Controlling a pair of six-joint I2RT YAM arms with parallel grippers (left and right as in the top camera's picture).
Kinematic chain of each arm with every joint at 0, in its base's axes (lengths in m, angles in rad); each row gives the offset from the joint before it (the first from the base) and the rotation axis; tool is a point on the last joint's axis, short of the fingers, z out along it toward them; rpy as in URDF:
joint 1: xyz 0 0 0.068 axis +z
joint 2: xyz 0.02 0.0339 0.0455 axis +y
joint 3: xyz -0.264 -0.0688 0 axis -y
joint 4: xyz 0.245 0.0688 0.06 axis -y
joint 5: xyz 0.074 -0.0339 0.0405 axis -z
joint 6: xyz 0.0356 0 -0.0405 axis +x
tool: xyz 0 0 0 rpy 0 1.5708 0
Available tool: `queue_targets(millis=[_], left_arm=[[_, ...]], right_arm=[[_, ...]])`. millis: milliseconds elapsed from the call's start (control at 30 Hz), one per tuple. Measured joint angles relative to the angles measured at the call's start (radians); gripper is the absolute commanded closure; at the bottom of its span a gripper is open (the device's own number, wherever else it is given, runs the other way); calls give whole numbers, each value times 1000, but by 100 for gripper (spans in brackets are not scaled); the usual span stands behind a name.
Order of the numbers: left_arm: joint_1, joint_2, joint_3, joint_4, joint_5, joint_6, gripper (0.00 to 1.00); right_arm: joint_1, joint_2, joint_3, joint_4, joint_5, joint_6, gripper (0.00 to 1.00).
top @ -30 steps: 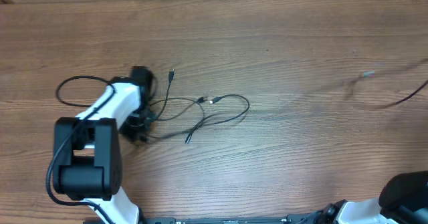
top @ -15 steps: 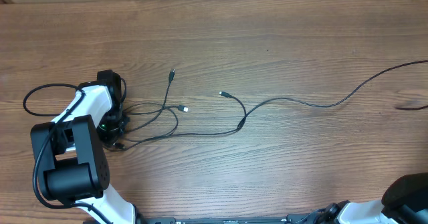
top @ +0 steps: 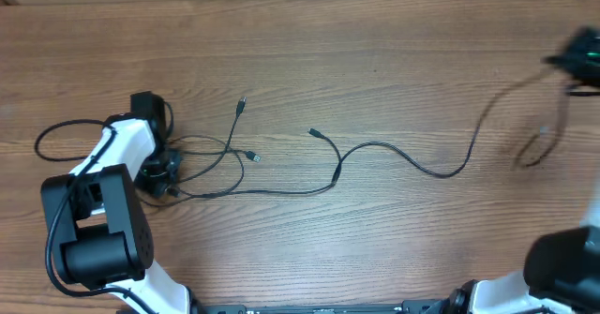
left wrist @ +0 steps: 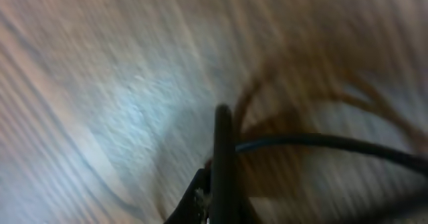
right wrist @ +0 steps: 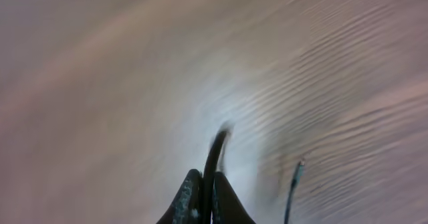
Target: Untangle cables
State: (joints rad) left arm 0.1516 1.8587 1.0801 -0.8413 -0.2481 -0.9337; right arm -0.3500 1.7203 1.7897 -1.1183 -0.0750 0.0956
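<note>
Cabling on the brown wood-grain table [top: 375, 33] consists of thin black cords with small plugs. The tangled black cables [top: 220, 159] lie in the left part of the table as overlapping loops. One upper plug end [top: 242, 101] points toward the far edge, and a second plug end [top: 253, 157] lies just right of the loops. A wide black loop [top: 52, 131] reaches out to the left of the left arm. The left gripper [top: 161, 175] sits low at the left edge of the tangle. In the blurred left wrist view the left gripper [left wrist: 217, 184] has its fingers pressed together, pinching a black strand that runs off to the right; which strand of the tangle it is cannot be told. The long black cable [top: 403, 159] starts at a plug near the table centre and dips to meet a strand coming from the tangle. From there it waves rightward and climbs to the right gripper [top: 579, 56], which is blurred at the far right edge. In the right wrist view the right gripper [right wrist: 206, 184] is closed on this thin cord, which rises between the fingertips. A loose black cable end [right wrist: 292, 182] shows just beside it.
</note>
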Motion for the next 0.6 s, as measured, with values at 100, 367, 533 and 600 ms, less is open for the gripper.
queue_targets(millis=[100, 367, 533, 600], left_arm=[[-26, 0, 2, 1, 5, 2, 94], [-40, -2, 2, 15, 13, 3, 91], [-41, -4, 2, 18, 17, 3, 89], [-41, -4, 2, 20, 21, 4, 89]], right_arm=[[112, 60, -2, -128, -5, -33, 96], [304, 135, -175, -86, -71, -101, 91], [411, 140, -364, 102, -90, -174, 70], [433, 140, -431, 184, -93, -192, 66]])
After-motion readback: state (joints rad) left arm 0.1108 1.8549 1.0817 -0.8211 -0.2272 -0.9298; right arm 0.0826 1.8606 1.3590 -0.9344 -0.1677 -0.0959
